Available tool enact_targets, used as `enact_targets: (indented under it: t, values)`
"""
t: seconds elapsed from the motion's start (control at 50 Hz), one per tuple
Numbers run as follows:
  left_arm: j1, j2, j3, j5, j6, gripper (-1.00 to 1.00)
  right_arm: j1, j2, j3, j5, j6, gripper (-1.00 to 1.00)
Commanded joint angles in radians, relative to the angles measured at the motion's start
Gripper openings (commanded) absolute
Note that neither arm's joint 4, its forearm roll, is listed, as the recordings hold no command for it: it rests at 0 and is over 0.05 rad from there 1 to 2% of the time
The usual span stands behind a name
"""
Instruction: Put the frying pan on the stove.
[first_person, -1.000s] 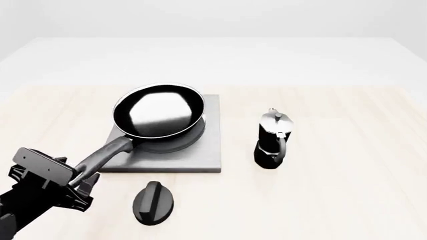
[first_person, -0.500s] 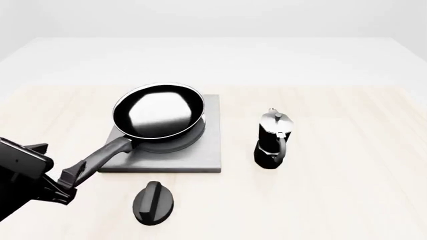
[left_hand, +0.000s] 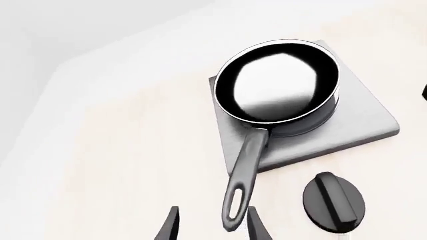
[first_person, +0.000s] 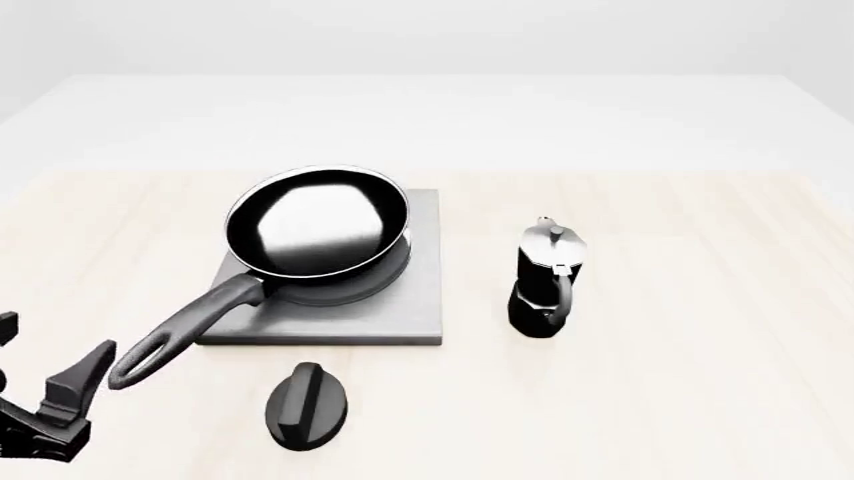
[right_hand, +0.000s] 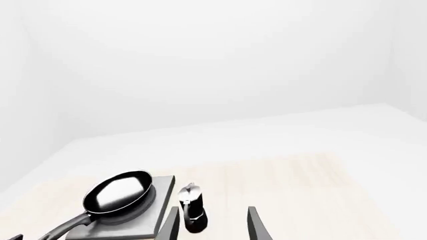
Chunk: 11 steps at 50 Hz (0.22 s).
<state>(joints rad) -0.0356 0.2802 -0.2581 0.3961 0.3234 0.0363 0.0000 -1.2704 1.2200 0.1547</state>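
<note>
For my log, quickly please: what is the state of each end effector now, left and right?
Left end effector: open, holding nothing; the frying pan handle end lies between its fingers, untouched.
Right end effector: open, holding nothing.

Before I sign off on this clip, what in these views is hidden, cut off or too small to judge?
- Stove burner: mostly covered by the frying pan in every view, so how the pan's base sits cannot be seen.
- Left gripper: cut by the front view's lower-left edge.
- Right gripper: only fingertips show, at its wrist view's bottom edge; absent from the front view.
- Moka pot: too small there for detail.
</note>
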Motion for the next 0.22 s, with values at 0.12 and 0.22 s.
enact_targets:
  t: [0.12, 0.22]
  values:
    - [0.028, -0.280, 0.008, 0.160, -0.094, 1.00, -0.002, 0.000, -0.002, 0.000, -0.004, 1.00]
    - [0.045, -0.280, 0.005, 0.125, -0.129, 1.00, -0.002, 0.000, -0.002, 0.000, -0.005, 1.00]
